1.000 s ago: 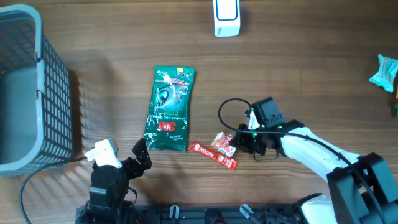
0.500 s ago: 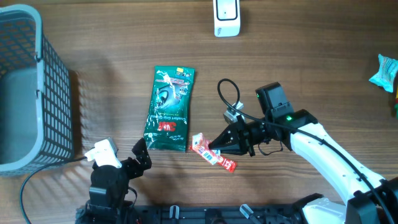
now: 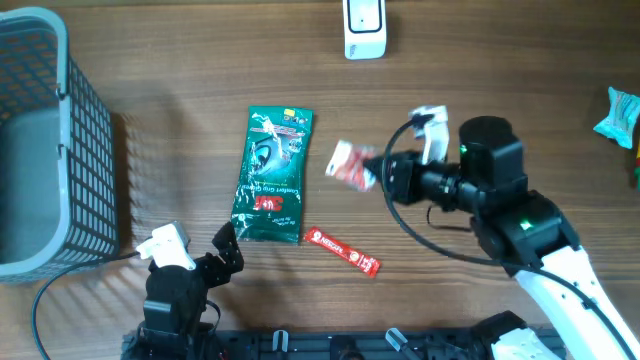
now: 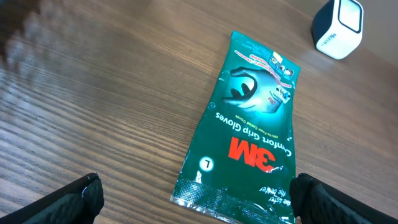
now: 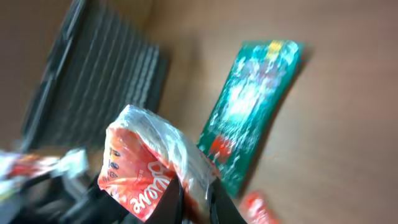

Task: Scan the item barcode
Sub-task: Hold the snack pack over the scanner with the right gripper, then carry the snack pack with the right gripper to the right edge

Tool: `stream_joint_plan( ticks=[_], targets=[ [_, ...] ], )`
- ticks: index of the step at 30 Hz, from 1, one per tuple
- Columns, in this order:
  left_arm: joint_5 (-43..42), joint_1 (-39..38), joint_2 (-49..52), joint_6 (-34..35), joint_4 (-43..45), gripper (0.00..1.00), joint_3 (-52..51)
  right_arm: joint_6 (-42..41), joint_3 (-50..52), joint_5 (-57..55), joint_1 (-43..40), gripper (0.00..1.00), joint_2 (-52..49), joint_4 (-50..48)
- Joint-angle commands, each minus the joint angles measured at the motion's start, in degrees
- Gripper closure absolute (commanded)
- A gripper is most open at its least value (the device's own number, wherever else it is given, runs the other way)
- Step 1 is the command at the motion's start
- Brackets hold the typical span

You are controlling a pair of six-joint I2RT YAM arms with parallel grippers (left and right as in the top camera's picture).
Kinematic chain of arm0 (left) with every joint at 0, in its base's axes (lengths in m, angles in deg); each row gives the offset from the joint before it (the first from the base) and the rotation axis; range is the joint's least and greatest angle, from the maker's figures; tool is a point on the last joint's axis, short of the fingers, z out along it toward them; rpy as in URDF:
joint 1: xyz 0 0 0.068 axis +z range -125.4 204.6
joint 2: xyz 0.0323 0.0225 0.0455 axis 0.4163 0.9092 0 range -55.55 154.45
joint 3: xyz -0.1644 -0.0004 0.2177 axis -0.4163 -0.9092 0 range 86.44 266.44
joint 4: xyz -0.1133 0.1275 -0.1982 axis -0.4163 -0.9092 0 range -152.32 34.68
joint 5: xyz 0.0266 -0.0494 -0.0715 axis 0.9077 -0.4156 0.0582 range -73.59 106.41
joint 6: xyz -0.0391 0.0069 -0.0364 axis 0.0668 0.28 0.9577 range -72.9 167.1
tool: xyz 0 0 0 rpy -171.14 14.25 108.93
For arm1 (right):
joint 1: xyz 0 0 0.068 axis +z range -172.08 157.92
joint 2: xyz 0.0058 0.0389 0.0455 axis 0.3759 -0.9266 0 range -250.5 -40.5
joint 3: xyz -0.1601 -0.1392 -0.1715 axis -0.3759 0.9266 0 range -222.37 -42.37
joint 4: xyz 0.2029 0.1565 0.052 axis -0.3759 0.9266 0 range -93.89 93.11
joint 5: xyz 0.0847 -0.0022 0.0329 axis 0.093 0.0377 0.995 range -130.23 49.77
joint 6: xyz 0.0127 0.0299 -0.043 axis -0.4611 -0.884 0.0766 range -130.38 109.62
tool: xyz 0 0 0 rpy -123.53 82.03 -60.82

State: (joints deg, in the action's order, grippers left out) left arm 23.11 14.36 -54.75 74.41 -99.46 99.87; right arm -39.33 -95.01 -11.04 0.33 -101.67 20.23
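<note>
Red packet (image 3: 348, 162) held clear of worktop (image 3: 500, 60), clamped in right hand (image 3: 374, 170); long axis slanted, free end pointed toward left edge. Left hand (image 4: 196, 190) seen spread apart.

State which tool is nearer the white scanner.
Right. The right tool, holding a red packet, hangs short of the scanner; the left tool sits open by the green packet, farther away.

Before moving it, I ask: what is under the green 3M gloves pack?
Only the wooden table shows around the 3M gloves pack; it lies flat, and anything beneath is covered.
</note>
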Motion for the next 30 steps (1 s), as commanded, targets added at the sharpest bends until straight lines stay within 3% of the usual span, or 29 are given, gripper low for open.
stream_joint_plan(
  ticks=[1, 5, 10, 11, 21, 24, 30],
  targets=[
    [-0.3, -0.4, -0.3, 0.0, 0.1, 0.00, -0.4, 8.3, -0.3, -13.5, -0.1, 0.95, -3.9, -9.1],
    [-0.3, -0.4, -0.3, 0.0, 0.1, 0.00, -0.4, 17.2, -0.3, -20.9, -0.1, 0.95, -17.5, -29.4],
    [-0.3, -0.4, -0.3, 0.0, 0.1, 0.00, -0.4, 22.6, -0.9, -32.7, -0.2, 0.95, -36.1, -58.9],
    [-0.3, -0.4, -0.3, 0.0, 0.1, 0.00, -0.4, 23.7, -2.1, -33.9, -0.3, 0.95, -38.6, -60.9],
    [-0.3, -0.4, -0.3, 0.0, 0.1, 0.00, -0.4, 26.1, -45.2, -38.6, -7.5, 0.96, -75.4, -57.7],
    [-0.3, -0.4, -0.3, 0.0, 0.1, 0.00, -0.4, 25.3, -50.9, -38.6, -7.9, 0.95, -80.3, -54.6],
    [-0.3, -0.4, -0.3, 0.0, 0.1, 0.00, -0.4, 20.2, -51.0, -36.5, -7.7, 0.95, -80.3, -53.9]
  ],
)
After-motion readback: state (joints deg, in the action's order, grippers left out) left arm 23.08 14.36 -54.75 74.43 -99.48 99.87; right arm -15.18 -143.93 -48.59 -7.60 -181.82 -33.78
